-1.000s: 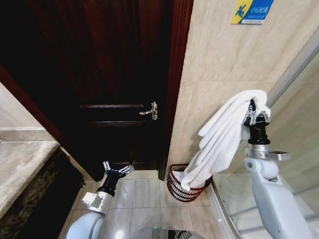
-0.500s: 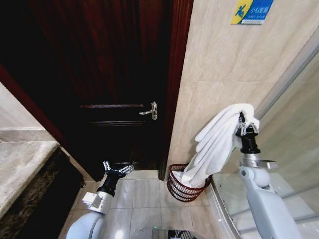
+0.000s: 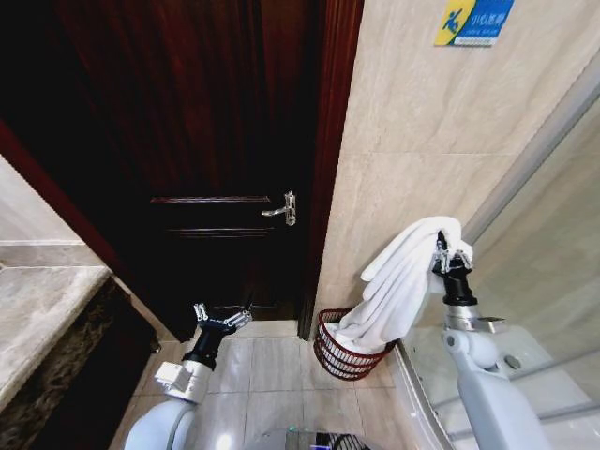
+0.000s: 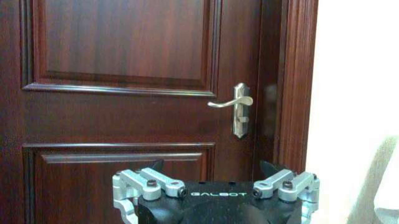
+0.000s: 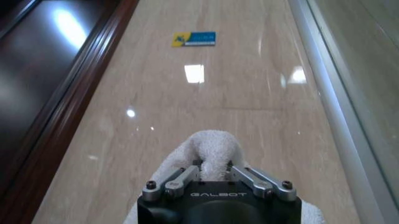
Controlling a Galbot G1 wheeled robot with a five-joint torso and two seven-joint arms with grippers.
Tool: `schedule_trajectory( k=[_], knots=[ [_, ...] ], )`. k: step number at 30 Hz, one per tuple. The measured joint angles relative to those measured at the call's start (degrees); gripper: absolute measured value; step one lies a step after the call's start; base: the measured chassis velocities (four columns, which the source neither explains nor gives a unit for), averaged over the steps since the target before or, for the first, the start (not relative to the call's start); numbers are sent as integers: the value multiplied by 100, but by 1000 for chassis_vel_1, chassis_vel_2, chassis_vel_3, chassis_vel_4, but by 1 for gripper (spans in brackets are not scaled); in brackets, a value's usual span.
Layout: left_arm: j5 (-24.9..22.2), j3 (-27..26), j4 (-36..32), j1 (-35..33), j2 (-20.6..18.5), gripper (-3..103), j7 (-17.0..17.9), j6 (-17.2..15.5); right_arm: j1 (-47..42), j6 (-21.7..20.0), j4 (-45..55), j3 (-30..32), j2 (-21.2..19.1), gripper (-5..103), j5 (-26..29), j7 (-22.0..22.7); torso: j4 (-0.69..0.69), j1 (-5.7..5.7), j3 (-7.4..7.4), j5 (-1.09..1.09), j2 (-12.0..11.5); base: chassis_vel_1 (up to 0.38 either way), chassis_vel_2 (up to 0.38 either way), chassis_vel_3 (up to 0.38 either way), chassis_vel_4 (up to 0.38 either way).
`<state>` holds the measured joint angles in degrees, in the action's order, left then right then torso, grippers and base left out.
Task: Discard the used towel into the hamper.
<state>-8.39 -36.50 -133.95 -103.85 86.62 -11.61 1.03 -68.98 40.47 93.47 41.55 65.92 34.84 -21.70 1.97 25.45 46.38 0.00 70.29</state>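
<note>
This was a bathroom, probably in a hotel or home: beige tiled walls (image 3: 422, 141) and floor (image 3: 272, 366), a dark wooden door (image 3: 206, 141) with a metal lever handle (image 3: 281, 210), a marble counter edge (image 3: 42, 309), a glass shower partition (image 3: 553, 234), and a small blue-and-yellow sign (image 3: 474, 21).

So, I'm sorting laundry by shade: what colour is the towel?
Plain white, no pattern; the towel shows best in the head view, draping into the hamper.

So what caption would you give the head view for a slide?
Right gripper holds a white towel draped into the hamper beside the wooden door; left gripper waits low, open.
</note>
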Motion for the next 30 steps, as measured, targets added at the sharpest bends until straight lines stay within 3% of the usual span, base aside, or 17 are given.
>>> schedule_trajectory(
  k=[18,30],
  knots=[
    [0,0,0,0,0,100,0,0,460,303,-1077,-229,229,10,-375,-77,0,0,0,0,0,0,0,0,0],
    [0,0,0,0,0,100,0,0,768,679,-1871,-308,513,10,-1277,46,0,0,0,0,0,0,0,0,0]
  ],
)
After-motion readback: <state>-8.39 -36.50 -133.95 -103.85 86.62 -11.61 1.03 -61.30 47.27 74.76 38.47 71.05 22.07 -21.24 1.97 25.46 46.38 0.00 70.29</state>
